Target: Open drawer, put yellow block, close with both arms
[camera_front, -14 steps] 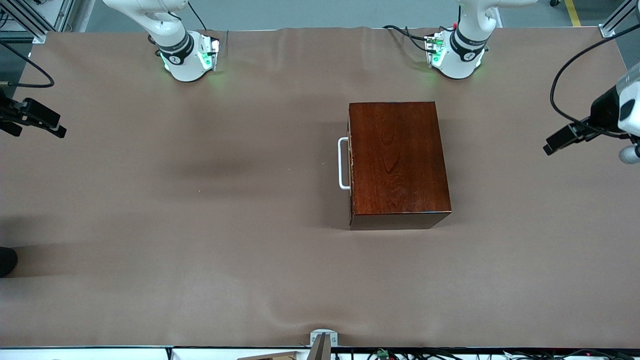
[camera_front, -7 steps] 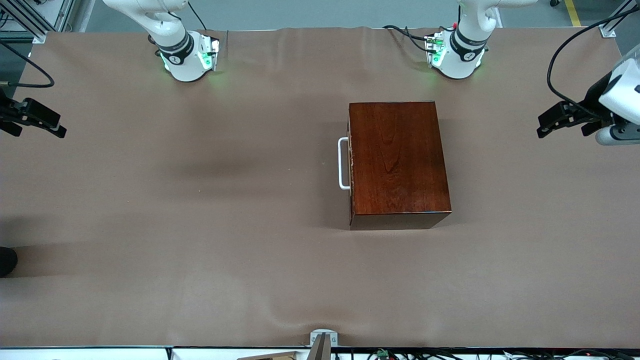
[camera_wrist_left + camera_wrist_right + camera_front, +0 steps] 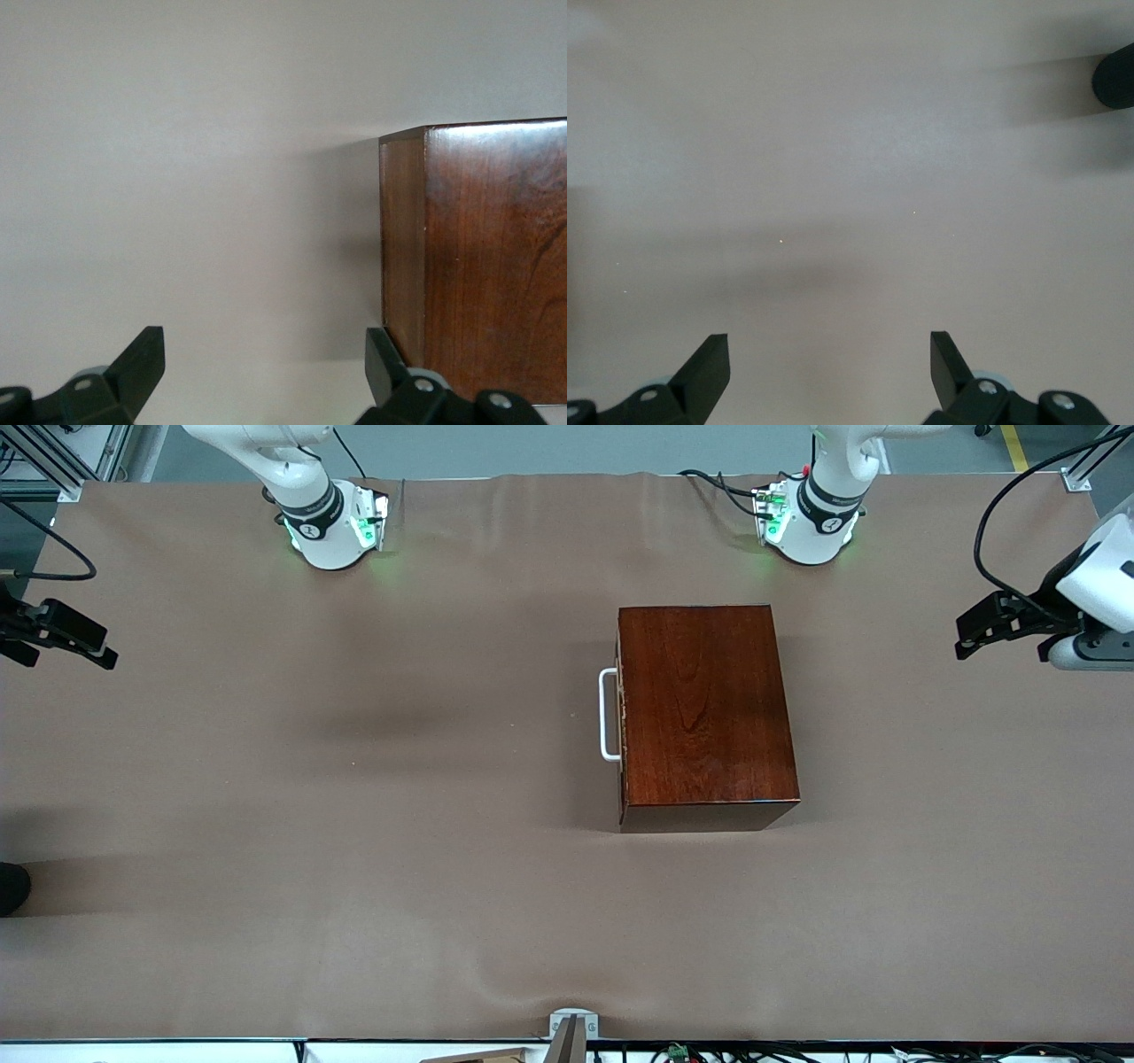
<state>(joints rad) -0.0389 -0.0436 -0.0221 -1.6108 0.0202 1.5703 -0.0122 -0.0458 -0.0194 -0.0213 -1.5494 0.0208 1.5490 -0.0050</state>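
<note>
Right now your wooden box (image 3: pixel 706 714) sits shut on the table (image 3: pixel 354 824), toward the left arm's end, with the drawer (image 3: pixel 621 717) pushed fully in and its white handle (image 3: pixel 608 715) facing the right arm's end. The handle's long axis runs from the bases' edge toward the front camera, so a grip has to pinch across that bar.

Left gripper (image 3: pixel 997 627) hangs over the table's edge at the left arm's end, jaws spread wide, holding nothing. Its wrist view (image 3: pixel 266 376) looks at the box's plain wall and a corner, not the drawer face. It is nearer the box, but on the side away from the handle.

Right gripper (image 3: pixel 66 638) hangs over the table's edge at the right arm's end, jaws equally wide (image 3: pixel 828 376), empty, with only bare table beneath it. It is well apart from the box, yet the handle faces its way, so you would likely judge it the better arm for the pull.

Hidden or unclear: you cannot find the yellow block in any view. Both grippers are cut off at the front view's edges. The dark rounded shape (image 3: pixel 1116 75) in the right wrist view cannot be identified
</note>
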